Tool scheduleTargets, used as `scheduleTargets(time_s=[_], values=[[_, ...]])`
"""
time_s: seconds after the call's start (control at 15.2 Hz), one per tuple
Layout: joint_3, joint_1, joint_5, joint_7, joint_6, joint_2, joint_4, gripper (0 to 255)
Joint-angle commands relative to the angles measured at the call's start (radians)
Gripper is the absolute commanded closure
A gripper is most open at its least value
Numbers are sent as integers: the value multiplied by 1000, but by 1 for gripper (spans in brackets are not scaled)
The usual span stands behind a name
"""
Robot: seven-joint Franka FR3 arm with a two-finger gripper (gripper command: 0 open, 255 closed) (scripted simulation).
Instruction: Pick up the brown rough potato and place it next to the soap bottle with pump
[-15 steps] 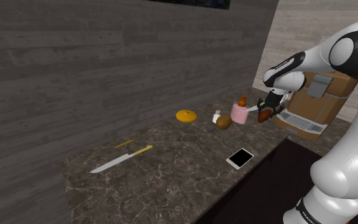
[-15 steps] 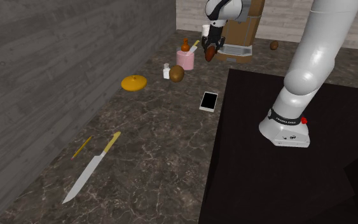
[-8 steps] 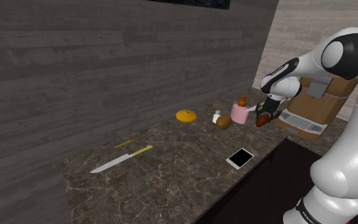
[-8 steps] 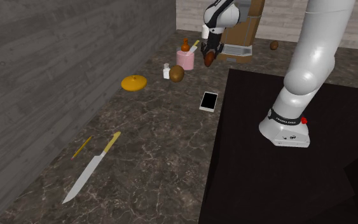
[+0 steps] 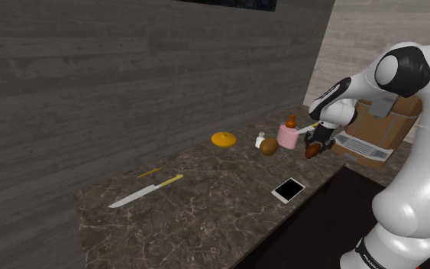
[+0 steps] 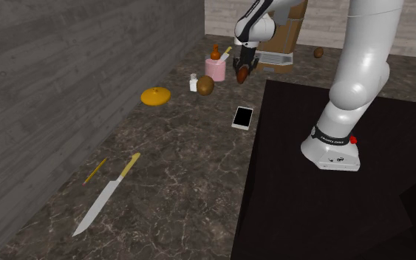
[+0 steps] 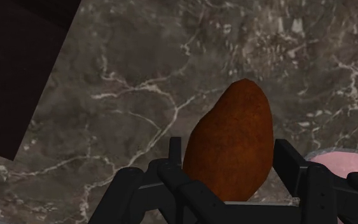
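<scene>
My black gripper is shut on a reddish-brown rough potato, which hangs from the fingers just above the dark marble counter. The pink soap bottle with an orange pump stands close by, to the shoulder view's left of the potato. In the second exterior view the potato hangs under the gripper, right of the bottle. In the wrist view the two fingers clasp the potato around its sides, and the pink bottle shows beside one finger.
A round brown thing and a small white bottle stand in front of the soap bottle. An orange disc, a phone, a knife and a yellow stick lie on the counter. A coffee machine stands behind the gripper.
The gripper has come down and moved toward the soap bottle with the potato still in its fingers. Everything else on the counter has stayed put.
</scene>
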Motion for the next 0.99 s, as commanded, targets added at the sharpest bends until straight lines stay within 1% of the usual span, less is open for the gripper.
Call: scheduleTargets(time_s=[0.0,0.53,0.59,0.92], values=[[9,-6,19,-15,29,28,-2,255],[10,-6,19,-15,29,28,-2,255],[9,-6,18,-14,28,27,-2,0],[10,-6,19,-15,29,28,-2,0]])
